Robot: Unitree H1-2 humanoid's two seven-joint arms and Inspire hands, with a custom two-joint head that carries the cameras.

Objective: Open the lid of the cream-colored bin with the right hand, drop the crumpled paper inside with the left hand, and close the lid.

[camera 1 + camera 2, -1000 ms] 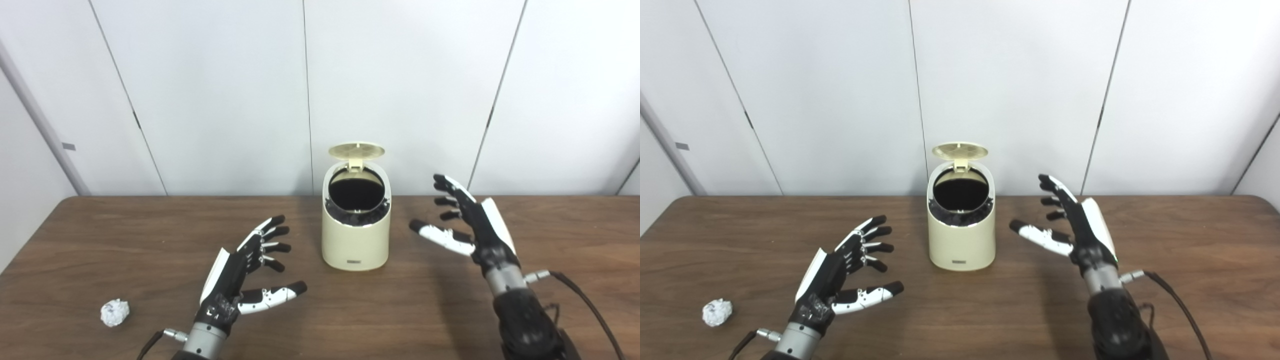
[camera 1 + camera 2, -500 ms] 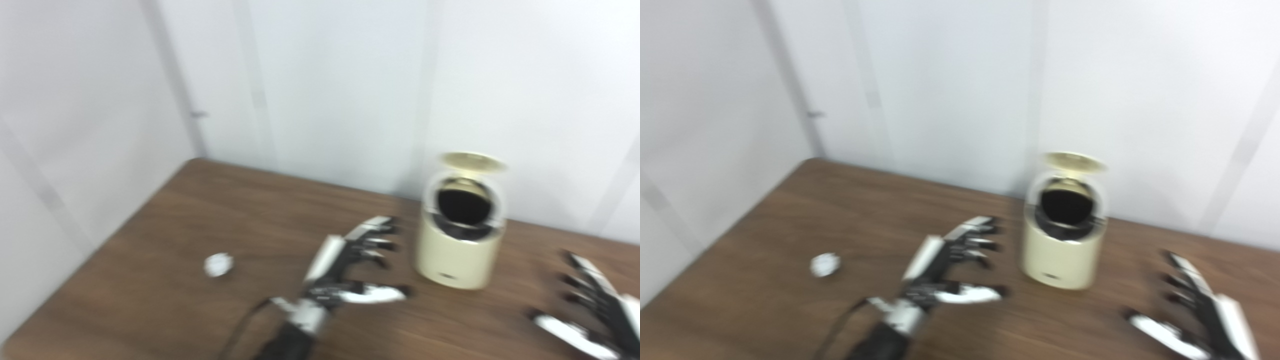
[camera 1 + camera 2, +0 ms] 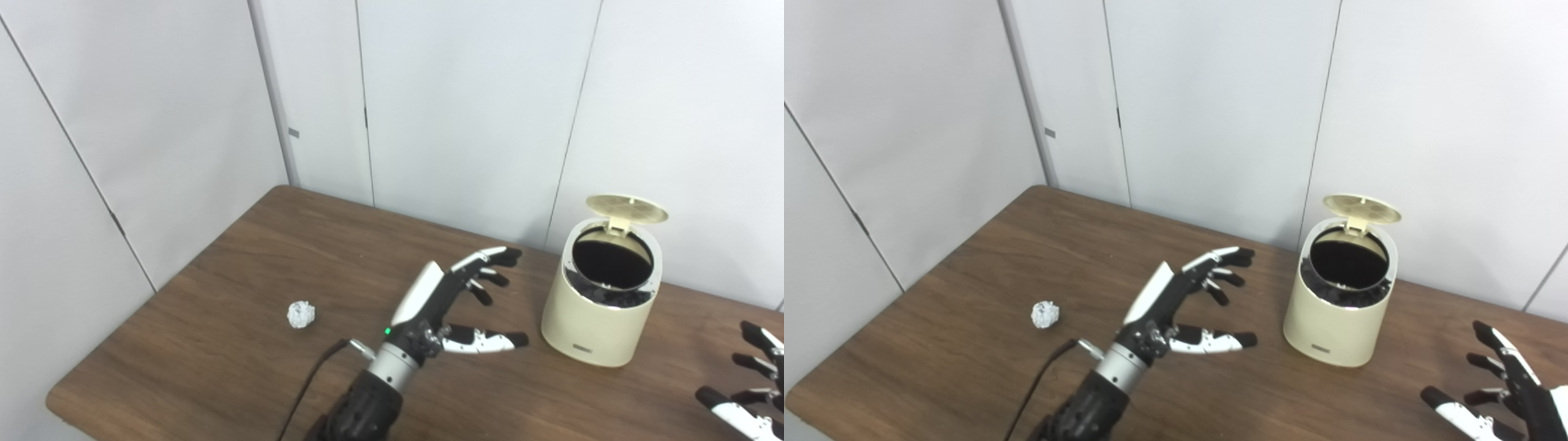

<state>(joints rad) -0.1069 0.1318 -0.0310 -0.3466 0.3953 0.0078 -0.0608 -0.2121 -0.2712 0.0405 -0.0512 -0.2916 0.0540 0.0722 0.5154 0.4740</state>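
**Inspector:** Position of the task items?

**Assistant:** The cream-colored bin (image 3: 1339, 306) stands upright on the brown desk (image 3: 968, 361), toward the right and near the back wall. Its lid (image 3: 1361, 208) is raised on the rear hinge, and the dark interior is exposed. The crumpled paper (image 3: 1045, 314) lies on the desk to the left, well apart from the bin.

**Inspector:** Left robot hand?

**Assistant:** The left robot hand (image 3: 1176, 309) hangs above the desk between the paper and the bin, touching neither. Fingers (image 3: 1225, 257) are spread and point toward the bin, thumb held out below them. It holds nothing. A black cable (image 3: 1041, 373) trails from the wrist.

**Inspector:** Right robot hand?

**Assistant:** The right robot hand (image 3: 1500, 392) is at the lower right corner, partly cut off by the frame edge. Visible fingers are apart and empty. It sits to the right of the bin and in front of it, clear of the bin wall.

**Inspector:** Surroundings?

**Assistant:** White wall panels (image 3: 1213, 104) stand behind the desk.
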